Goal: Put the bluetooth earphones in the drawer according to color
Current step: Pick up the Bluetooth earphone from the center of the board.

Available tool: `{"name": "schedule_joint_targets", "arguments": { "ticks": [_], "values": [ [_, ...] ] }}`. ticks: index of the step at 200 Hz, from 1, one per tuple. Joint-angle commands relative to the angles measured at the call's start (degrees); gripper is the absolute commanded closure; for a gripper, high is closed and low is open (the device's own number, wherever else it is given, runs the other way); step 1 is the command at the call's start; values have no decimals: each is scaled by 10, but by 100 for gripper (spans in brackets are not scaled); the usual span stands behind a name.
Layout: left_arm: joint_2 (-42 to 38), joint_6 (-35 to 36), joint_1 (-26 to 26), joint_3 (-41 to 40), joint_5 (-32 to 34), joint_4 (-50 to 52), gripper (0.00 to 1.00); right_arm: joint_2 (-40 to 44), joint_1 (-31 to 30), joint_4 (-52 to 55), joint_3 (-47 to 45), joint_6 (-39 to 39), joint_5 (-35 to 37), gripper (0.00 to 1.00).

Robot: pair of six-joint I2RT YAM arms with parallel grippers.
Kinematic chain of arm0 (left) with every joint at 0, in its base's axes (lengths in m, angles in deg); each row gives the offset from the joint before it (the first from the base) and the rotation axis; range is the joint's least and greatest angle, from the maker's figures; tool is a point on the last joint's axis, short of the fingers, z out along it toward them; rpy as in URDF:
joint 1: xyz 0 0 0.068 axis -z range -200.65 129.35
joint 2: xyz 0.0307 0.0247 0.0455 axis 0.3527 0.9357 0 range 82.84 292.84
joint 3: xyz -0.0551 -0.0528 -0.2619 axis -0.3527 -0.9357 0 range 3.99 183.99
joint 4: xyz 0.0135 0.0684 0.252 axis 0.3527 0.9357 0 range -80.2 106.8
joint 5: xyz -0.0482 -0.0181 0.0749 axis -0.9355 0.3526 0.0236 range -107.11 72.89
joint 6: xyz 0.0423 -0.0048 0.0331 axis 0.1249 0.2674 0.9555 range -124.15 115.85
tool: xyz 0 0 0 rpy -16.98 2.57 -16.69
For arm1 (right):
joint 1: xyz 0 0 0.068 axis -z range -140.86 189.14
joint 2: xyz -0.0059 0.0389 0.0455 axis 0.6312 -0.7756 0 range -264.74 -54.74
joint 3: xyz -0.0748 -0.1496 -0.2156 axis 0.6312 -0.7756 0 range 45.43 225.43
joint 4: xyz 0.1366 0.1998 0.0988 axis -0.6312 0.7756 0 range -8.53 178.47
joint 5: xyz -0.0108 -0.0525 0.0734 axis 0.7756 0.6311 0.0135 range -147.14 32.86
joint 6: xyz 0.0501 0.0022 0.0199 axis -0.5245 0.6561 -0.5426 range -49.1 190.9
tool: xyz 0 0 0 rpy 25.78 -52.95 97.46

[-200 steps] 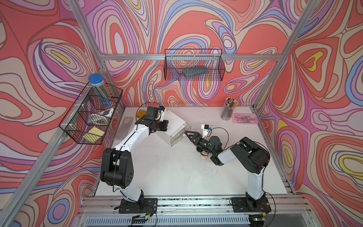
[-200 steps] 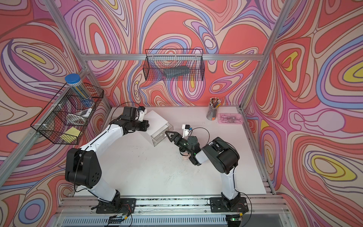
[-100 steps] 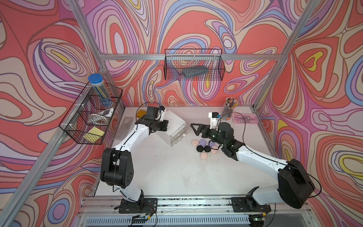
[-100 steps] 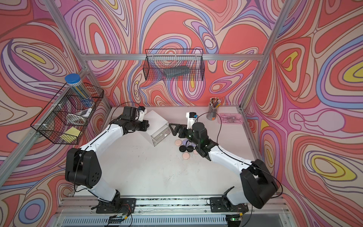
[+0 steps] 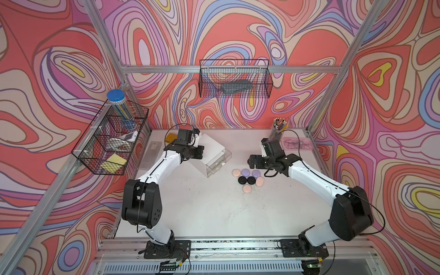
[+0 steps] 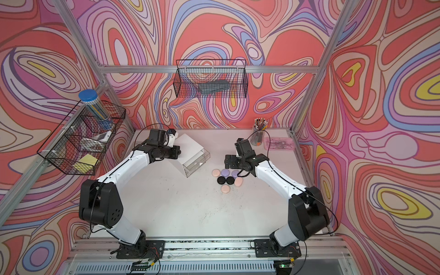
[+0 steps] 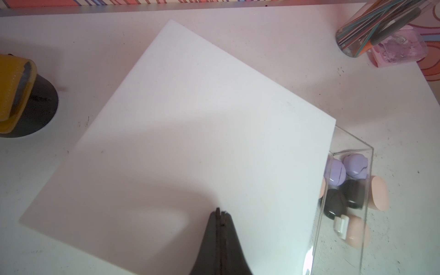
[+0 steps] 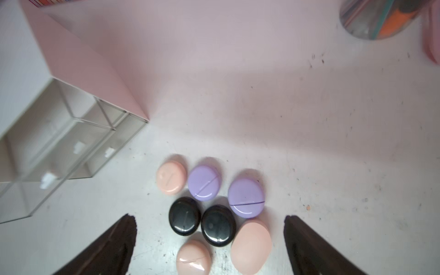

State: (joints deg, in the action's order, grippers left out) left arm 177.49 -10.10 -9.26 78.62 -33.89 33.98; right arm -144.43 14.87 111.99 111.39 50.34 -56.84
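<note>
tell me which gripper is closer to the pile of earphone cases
Right. The right gripper, open, is right next to the earphone cases; the left gripper, shut, is over the drawer cabinet top, farther off.

Top view. White, scuffed bench (image 5: 214, 209) enclosed by walls of red, pink and lilac swirls. Upper centre: back-wall wire basket (image 5: 209, 88) holding a flat dark grey case (image 5: 235, 86). Left: side wire basket (image 5: 95, 154) with a blue-capped pencil tube (image 5: 120, 108), a white device (image 5: 129, 137) and a yellow note pad (image 5: 113, 162). Upper right of the bench: pencil cup (image 5: 276, 133) just beside a shallow pink tray (image 5: 308, 148). Left edge of the bench: flat frosted box (image 5: 152, 154), with a yellow object (image 5: 171, 137) near it.
</note>
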Motion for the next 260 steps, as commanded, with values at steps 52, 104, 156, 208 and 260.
{"name": "schedule_joint_targets", "arguments": {
  "ticks": [52, 104, 156, 208, 260],
  "values": [
    [18, 7, 5, 0, 8, 60, 100, -115, 16, 86, 61, 29, 15, 5],
    [19, 9, 5, -1, 11, 61, 100, -180, 19, 100, 81, 36, 10, 9],
    [23, 11, 5, 2, 13, 65, 100, -217, 20, 114, 102, 47, 35, 11],
    [25, 12, 5, 2, 13, 66, 100, -247, 19, 107, 126, 44, 32, 19],
    [25, 11, 5, 3, 13, 65, 100, -257, 20, 106, 127, 46, 23, 35]
  ]
}}
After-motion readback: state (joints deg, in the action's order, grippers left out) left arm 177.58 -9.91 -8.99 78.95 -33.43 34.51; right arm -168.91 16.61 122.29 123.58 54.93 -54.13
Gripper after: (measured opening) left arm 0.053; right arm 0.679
